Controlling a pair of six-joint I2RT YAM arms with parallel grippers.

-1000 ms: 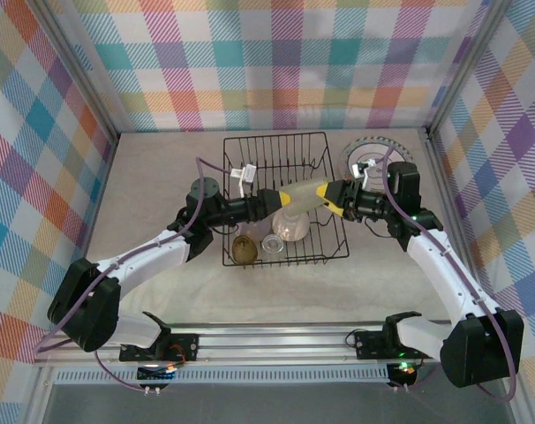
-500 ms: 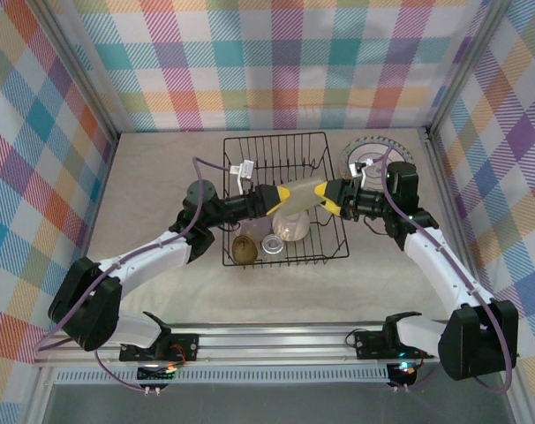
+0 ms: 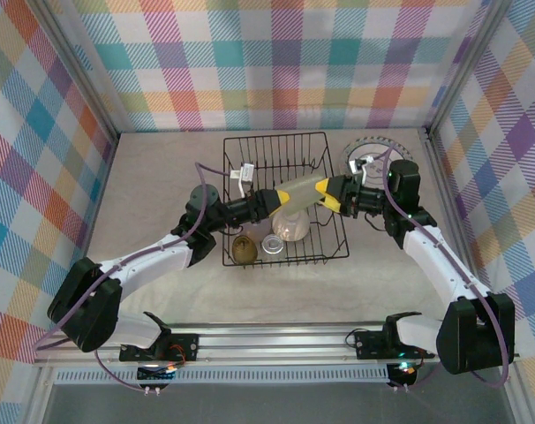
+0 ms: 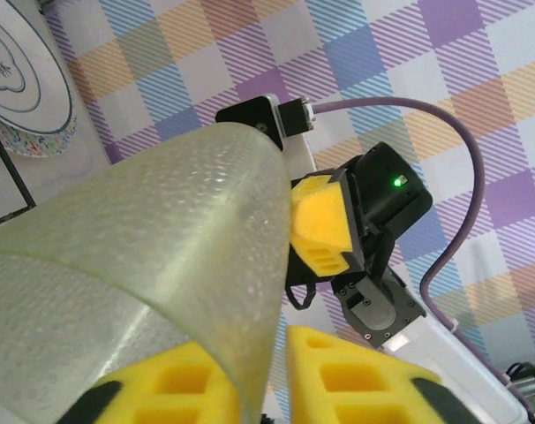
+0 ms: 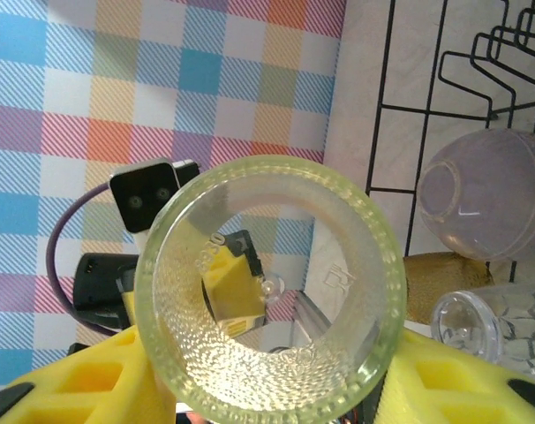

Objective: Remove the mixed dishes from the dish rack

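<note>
A pale yellow-green cup (image 3: 299, 193) hangs sideways above the black wire dish rack (image 3: 276, 135), held from both ends. My left gripper (image 3: 281, 200) is shut on its rim, the textured cup wall (image 4: 162, 265) pinched between the yellow fingers (image 4: 365, 375). My right gripper (image 3: 327, 196) is closed on the cup's base (image 5: 267, 291), a yellow finger (image 5: 82, 384) pressing each side. In the rack's near end sit an amber cup (image 3: 243, 249), a clear cup (image 3: 273, 245) and a pale rounded bowl (image 3: 290, 227). A ringed plate (image 3: 373, 156) lies on the table to the rack's right.
Plaid walls close in the table on three sides. The rack's upright dividers (image 5: 506, 53) stand well below the cup. Bare table lies left of the rack (image 3: 162, 168) and in front of it (image 3: 338, 291).
The right gripper has stayed on the cup's base. Cup and left gripper have shifted slightly up and left over the rack.
</note>
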